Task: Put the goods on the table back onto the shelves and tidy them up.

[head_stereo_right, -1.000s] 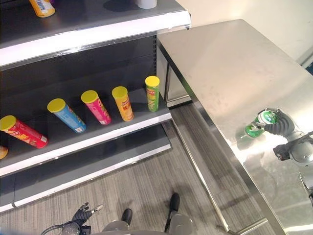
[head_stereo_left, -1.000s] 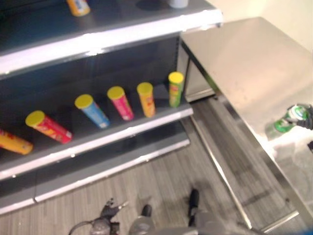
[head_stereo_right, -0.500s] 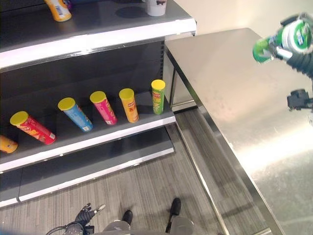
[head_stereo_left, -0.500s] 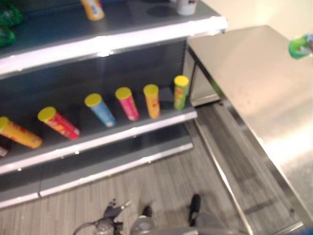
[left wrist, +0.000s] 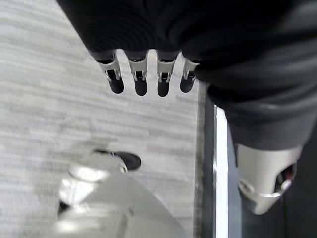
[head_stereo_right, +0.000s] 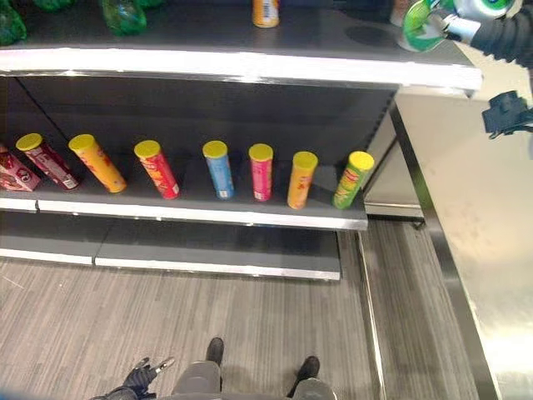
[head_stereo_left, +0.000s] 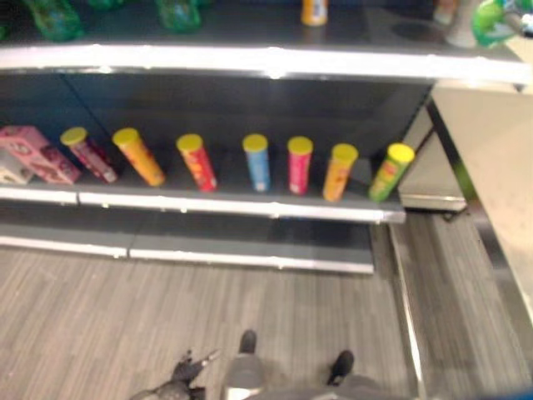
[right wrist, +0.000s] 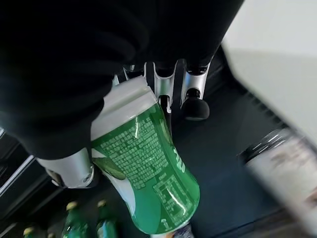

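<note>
While the left robot hand (head_stereo_right: 137, 373) hangs relaxed with straight fingers at lower left, green bottles (head_stereo_right: 123, 15) stand at upper left on the dark upper shelf (head_stereo_right: 250, 65). At upper right, the right robot hand (head_stereo_right: 491, 33) grips the green plastic bottle (right wrist: 146, 176) around its body; it is probably light, smooth and slippery.

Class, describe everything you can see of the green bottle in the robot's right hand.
The green bottle looks like opaque green plastic with a green printed label and a white lid. The right hand holds it with fingers curled round it, tilted, in the air over the right end of the top shelf. Nothing else touches it. More green bottles stand further along that shelf.
</note>
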You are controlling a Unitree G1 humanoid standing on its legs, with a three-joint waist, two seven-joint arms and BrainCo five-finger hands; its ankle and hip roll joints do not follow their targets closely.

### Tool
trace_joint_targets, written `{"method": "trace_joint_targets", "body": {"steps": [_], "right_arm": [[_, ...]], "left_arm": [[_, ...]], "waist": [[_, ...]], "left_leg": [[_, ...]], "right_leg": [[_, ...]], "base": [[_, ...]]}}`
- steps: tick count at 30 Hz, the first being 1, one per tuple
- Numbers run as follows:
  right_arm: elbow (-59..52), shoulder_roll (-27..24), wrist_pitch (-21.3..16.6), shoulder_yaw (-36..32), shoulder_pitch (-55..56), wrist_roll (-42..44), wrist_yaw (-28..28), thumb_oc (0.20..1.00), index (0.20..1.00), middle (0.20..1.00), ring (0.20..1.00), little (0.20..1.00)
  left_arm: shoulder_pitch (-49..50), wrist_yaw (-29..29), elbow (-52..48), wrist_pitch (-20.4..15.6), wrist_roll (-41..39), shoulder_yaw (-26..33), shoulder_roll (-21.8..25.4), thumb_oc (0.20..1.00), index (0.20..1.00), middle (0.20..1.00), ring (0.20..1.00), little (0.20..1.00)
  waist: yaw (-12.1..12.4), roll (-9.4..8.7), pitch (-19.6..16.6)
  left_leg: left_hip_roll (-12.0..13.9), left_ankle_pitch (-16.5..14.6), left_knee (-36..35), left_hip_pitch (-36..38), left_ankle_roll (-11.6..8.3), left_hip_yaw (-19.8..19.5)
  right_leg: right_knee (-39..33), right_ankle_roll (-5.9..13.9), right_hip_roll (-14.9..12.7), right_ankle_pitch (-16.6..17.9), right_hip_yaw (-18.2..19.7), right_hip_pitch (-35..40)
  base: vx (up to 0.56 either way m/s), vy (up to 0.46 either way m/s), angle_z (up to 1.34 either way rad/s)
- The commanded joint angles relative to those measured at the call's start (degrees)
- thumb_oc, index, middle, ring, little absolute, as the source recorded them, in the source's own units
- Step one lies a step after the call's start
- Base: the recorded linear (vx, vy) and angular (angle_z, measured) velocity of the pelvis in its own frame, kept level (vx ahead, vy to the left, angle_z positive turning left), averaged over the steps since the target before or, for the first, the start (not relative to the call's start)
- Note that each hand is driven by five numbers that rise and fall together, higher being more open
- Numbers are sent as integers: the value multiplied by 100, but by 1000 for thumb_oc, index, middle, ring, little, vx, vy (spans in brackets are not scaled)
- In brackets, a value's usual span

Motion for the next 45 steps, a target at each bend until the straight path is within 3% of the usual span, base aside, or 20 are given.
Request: {"method": "trace_joint_targets", "body": {"steps": [1,4,6,9,10,11,14,17,18,27,45], "right_arm": [[487,103,101,503,-782,247,-35,200,200,200,200,200],[930,205,191,1030,-1285,211,-3,200,200,200,200,200],[1346,295,312,1424,-1672,159,34,200,200,200,200,200],[1624,356,327,1816,-2104,247,63,200,200,200,200,200],[1788,332,356,2109,-2389,460,188,200,200,200,200,200],[2067,264,312,2661,-2900,692,260,200,200,200,200,200],[2435,292,353,3133,-3416,821,467,200,200,200,200,200],[2714,381,402,3422,-3695,954,583,200,200,200,200,200],[2955,458,417,3800,-4038,1087,705,200,200,200,200,200],[3705,596,618,4683,-4776,1599,1365,200,200,200,200,200],[3956,703,937,5334,-4929,1391,2074,200,200,200,200,200]], "left_arm": [[-149,16,-14,-97,-16,-229,362,1000,1000,1000,1000,1000],[-98,17,-24,-106,20,-220,436,1000,1000,1000,1000,1000],[-65,13,-21,-90,40,-177,544,1000,1000,1000,1000,1000],[-109,28,17,-97,68,-173,641,1000,1000,1000,1000,1000],[-177,18,-4,-120,33,-191,806,1000,1000,1000,1000,1000],[-299,14,-34,-143,-53,-231,964,1000,1000,1000,1000,1000],[-312,17,-27,-167,-100,-183,972,1000,1000,1000,1000,1000],[-332,24,-3,-194,-204,-171,956,1000,1000,1000,1000,1000],[-318,4,16,-219,-227,-209,913,1000,1000,1000,1000,1000],[-316,-114,166,-202,-122,-463,761,1000,1000,1000,1000,1000],[-389,-255,336,-175,31,-513,841,1000,1000,1000,1000,1000]], "waist": [[177,-229,-423],[260,-269,-463],[314,-275,-446],[306,-272,-387],[266,-285,-312],[240,-308,-244],[233,-377,-213],[259,-467,-265],[287,-523,-336],[358,-661,-481],[530,-765,-559]], "left_leg": [[170,-279,-114,47,-333,-189],[-131,-444,-96,79,-167,-139],[-338,-563,-146,220,-25,-21],[-406,-548,-184,281,25,-11],[-377,-510,-215,309,11,-114],[-372,-481,-188,263,-18,-185],[-383,-474,-52,186,-60,-298],[-350,-469,-56,170,-106,-294],[-265,-460,-65,184,-155,-302],[-43,-378,-204,265,-329,-467],[-5,-326,-295,266,-406,-619]], "right_leg": [[249,294,-105,-745,104,288],[386,448,-449,-618,118,227],[893,560,-838,-443,196,34],[1284,576,-961,-337,358,-124],[1347,501,-712,-383,771,-343],[954,426,-361,-483,1119,-490],[755,465,-208,-496,1347,-423],[518,454,-173,-435,1285,-312],[370,424,-102,-452,1191,-188],[124,337,120,-570,919,141],[96,328,99,-631,560,304]], "base": [[16,168,15],[16,244,10],[12,304,-8],[3,93,-5],[-9,-61,0],[-8,-64,1],[6,-60,14],[48,-72,29],[78,-97,1],[57,-77,13],[30,-14,11]]}}
